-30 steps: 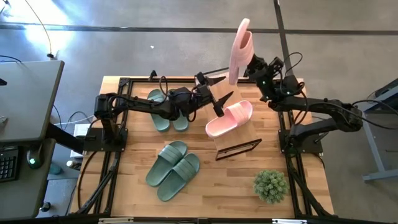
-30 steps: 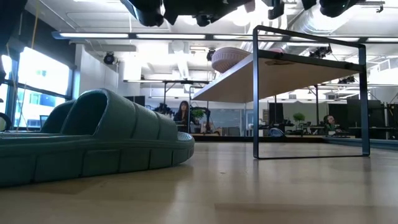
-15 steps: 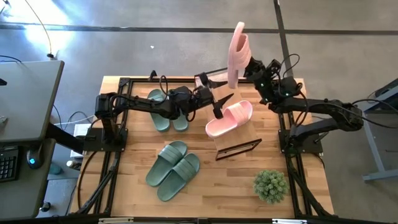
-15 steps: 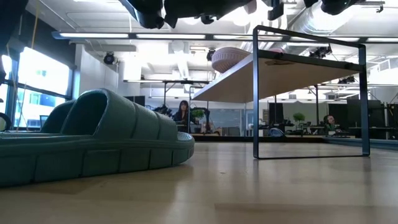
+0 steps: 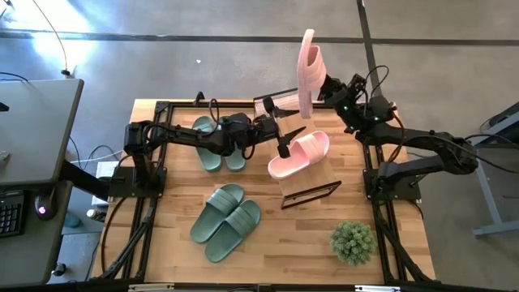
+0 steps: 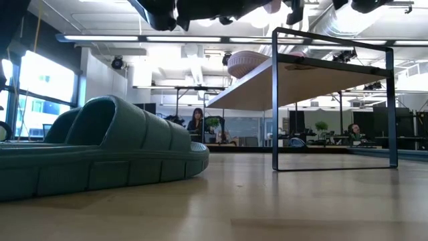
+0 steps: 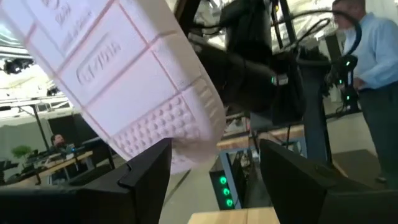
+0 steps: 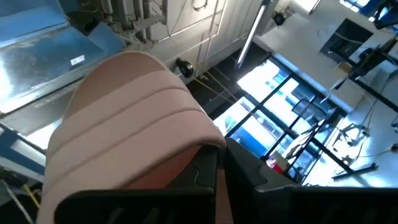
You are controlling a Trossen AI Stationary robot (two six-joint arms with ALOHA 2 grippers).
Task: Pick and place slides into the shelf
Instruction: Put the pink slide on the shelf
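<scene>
**Pink slide held aloft above the shelf**

The right end effector (image 5: 323, 84) pinches a pink slide (image 5: 307, 73), holding it upright. Just beside it, the left end effector (image 5: 280, 122) hangs with fingers spread, its tips near the slide's lower end. Below both, a second pink slide (image 5: 298, 155) lies on the shelf (image 5: 312, 185).

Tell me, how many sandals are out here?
6: a green pair near the table's front, a green pair under the left arm, one pink sandal on the shelf, one pink sandal held up by the right pincer.
</scene>
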